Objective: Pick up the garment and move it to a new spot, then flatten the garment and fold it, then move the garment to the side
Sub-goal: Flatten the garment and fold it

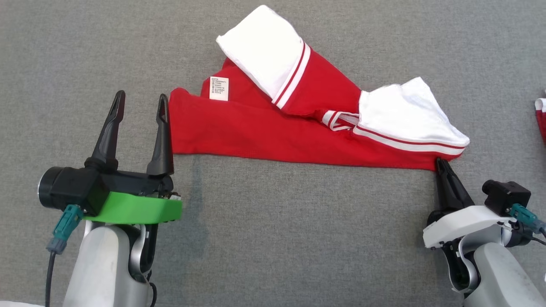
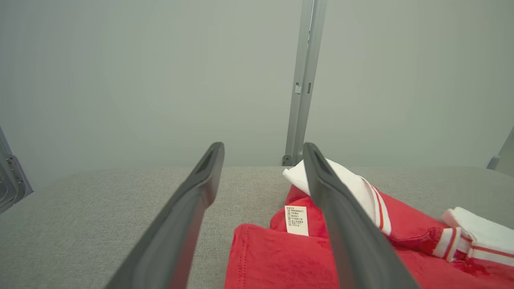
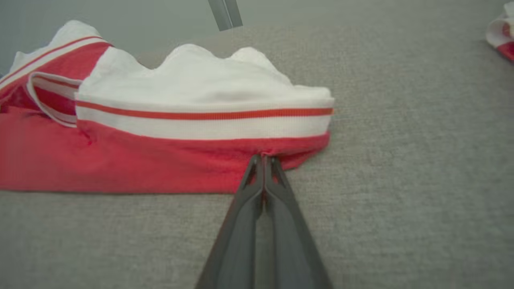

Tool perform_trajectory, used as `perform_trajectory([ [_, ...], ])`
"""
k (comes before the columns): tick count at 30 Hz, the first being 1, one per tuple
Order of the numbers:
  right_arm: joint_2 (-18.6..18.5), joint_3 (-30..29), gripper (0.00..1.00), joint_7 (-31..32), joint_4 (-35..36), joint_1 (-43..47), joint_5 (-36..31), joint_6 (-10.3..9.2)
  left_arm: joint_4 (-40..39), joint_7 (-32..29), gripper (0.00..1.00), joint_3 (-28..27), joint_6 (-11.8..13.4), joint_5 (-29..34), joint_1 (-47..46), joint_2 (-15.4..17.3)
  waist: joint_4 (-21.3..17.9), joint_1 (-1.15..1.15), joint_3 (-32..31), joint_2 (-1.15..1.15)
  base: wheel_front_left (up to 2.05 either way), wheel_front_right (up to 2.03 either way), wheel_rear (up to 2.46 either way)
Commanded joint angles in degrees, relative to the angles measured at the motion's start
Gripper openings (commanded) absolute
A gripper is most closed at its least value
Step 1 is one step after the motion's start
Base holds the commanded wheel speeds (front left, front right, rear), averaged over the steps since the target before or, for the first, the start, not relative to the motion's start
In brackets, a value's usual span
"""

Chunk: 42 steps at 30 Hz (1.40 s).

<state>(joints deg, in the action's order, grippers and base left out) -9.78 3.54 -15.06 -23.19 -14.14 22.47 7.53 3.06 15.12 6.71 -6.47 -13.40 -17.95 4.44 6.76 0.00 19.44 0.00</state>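
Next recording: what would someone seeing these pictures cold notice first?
First, the bright red and white garment lying crumpled across the grey tabletop, with its white care label showing near the left end. Next, the right gripper, pinched shut on the garment's lower right corner, and the left gripper, which stands open at the garment's left edge.

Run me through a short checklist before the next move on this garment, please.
1. Grip of right end effector, shut on garment hem: ok.
2. Opening of left end effector, open beside the left edge: ok.
3. Left-side grip: not ok, nothing held.
4. Flatness: not ok, white sleeves bunched over the red body.
5. Clearance from other cloth at the right edge: ok.
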Motion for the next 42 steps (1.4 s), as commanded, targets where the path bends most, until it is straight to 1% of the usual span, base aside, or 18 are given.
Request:
perform_trajectory([
  [1,0.4,-0.5,0.49,-0.1,-0.4,0.4,-0.4,-0.09,-0.1,0.0,1.00,-0.5,0.4,0.6,0.8,0.6,-0.6,0.00,0.1,0.00,0.00,0.00,0.00],
  [2,0.8,-0.5,1.00,-0.1,-0.4,0.4,-0.5,-0.09,0.0,0.0,1.00,-0.7,0.5,0.6,1.0,0.9,-0.8,0.00,0.0,0.00,0.00,0.00,0.00],
  [6,1.8,-1.8,1.00,-0.1,1.7,1.4,-2.1,-0.08,0.4,-0.1,1.00,-1.2,0.7,0.7,2.2,1.8,-1.8,0.00,-1.0,0.00,0.00,0.00,0.00],
  [15,1.6,-3.5,1.00,-0.1,13.2,5.3,-7.8,-0.08,-0.3,-1.3,1.00,-2.2,1.9,0.7,6.9,3.8,-4.2,0.00,-5.1,0.00,0.00,0.00,0.00],
  [23,3.1,-3.6,1.00,3.5,23.2,8.2,-11.0,-0.08,-1.4,-3.3,1.00,-2.6,3.1,0.4,12.4,4.9,-6.0,0.00,-9.3,0.00,0.00,0.00,0.00],
  [28,4.1,-4.1,1.00,5.9,27.6,11.9,-11.7,-0.08,-1.9,-4.4,1.00,-2.6,3.7,0.1,15.1,5.2,-6.4,0.00,-11.5,0.00,0.00,0.00,0.00],
  [35,5.0,-4.7,1.00,7.7,30.8,14.8,-12.0,-0.08,-2.8,-5.4,1.00,-2.5,4.3,-0.3,16.3,5.3,-6.3,0.00,-12.2,0.00,0.00,0.00,0.00],
  [42,5.6,-5.2,1.00,8.2,31.9,15.5,-11.8,-0.08,-3.2,-5.8,1.00,-2.2,4.5,-0.5,15.7,5.7,-6.1,0.00,-12.0,0.00,0.00,0.00,0.00],
])
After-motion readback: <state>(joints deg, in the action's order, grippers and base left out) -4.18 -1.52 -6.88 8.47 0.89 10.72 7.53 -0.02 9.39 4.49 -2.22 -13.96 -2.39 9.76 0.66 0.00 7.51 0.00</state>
